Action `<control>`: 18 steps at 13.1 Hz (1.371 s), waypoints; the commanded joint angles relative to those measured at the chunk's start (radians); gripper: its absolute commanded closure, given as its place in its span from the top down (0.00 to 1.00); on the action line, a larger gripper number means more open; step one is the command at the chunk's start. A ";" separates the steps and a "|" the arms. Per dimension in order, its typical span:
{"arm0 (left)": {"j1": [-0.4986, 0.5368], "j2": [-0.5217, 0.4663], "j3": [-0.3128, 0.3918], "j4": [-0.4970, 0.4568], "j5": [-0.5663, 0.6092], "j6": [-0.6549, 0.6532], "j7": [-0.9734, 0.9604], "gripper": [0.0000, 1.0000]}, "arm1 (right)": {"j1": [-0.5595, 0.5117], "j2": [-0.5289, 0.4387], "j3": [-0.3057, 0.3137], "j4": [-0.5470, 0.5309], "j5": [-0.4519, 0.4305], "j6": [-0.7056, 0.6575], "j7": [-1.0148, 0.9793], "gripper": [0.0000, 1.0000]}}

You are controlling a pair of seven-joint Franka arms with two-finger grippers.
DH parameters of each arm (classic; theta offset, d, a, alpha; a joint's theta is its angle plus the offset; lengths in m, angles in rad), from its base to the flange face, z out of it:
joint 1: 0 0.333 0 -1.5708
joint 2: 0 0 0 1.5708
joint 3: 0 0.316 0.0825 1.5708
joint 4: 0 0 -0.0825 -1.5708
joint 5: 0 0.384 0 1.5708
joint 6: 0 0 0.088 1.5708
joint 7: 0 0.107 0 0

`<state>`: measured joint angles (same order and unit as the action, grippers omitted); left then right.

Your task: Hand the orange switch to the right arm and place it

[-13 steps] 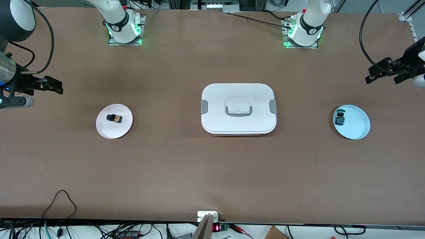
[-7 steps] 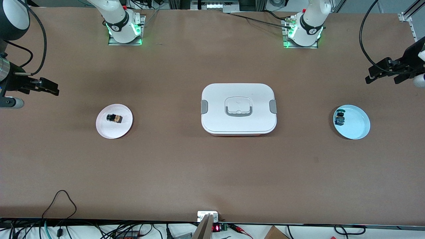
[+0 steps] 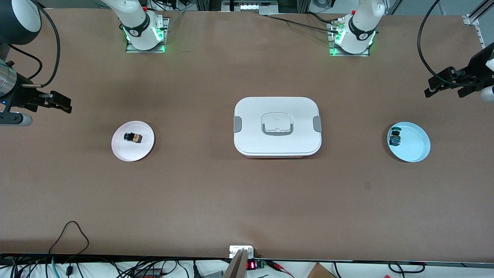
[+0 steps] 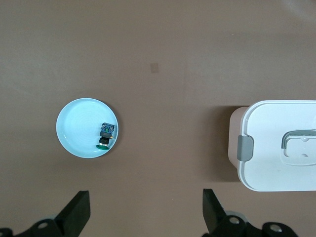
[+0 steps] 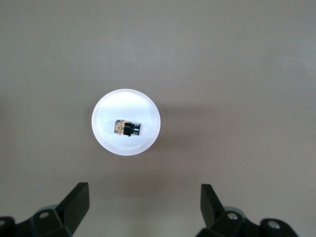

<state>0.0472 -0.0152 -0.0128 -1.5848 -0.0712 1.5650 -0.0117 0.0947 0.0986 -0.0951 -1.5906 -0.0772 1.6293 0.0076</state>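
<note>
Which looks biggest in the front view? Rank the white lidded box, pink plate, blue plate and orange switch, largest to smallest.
1. White lidded box.
2. Pink plate and blue plate: they look alike in size, so no ranking between them.
3. Orange switch, far the smallest.

The brown table (image 3: 216, 193) carries a pink plate (image 3: 131, 151), a white lidded box (image 3: 277, 125) and a blue plate (image 3: 415, 144).

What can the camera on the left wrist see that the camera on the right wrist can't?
Only the left wrist view shows the round pale blue plate carrying the small black switch part with blue-green detail, plus one end of the white lidded plastic box. Only the right wrist view shows the round white plate holding the tiny black switch with orange-tan detail. Both share the brown table and their own open, empty gripper: left gripper, right gripper.
</note>
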 commanded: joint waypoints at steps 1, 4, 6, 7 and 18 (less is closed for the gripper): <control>-0.004 0.018 -0.003 0.040 0.013 -0.025 0.003 1.00 | -0.009 -0.083 0.009 -0.098 0.002 0.027 0.018 1.00; -0.004 0.018 -0.003 0.042 0.013 -0.025 0.003 1.00 | -0.010 -0.183 0.006 -0.242 0.002 0.115 0.018 1.00; -0.006 0.020 -0.012 0.051 0.014 -0.025 0.006 1.00 | -0.012 -0.186 0.005 -0.235 0.002 0.087 -0.012 1.00; -0.006 0.018 -0.022 0.057 0.016 -0.026 0.003 1.00 | -0.015 -0.177 0.003 -0.218 0.002 0.072 -0.041 1.00; 0.003 0.020 -0.033 0.055 0.016 -0.037 -0.002 1.00 | -0.018 -0.131 0.002 -0.143 0.016 0.040 -0.083 1.00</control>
<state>0.0480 -0.0140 -0.0436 -1.5669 -0.0712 1.5552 -0.0117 0.0898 -0.0428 -0.0993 -1.7644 -0.0758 1.6916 -0.0536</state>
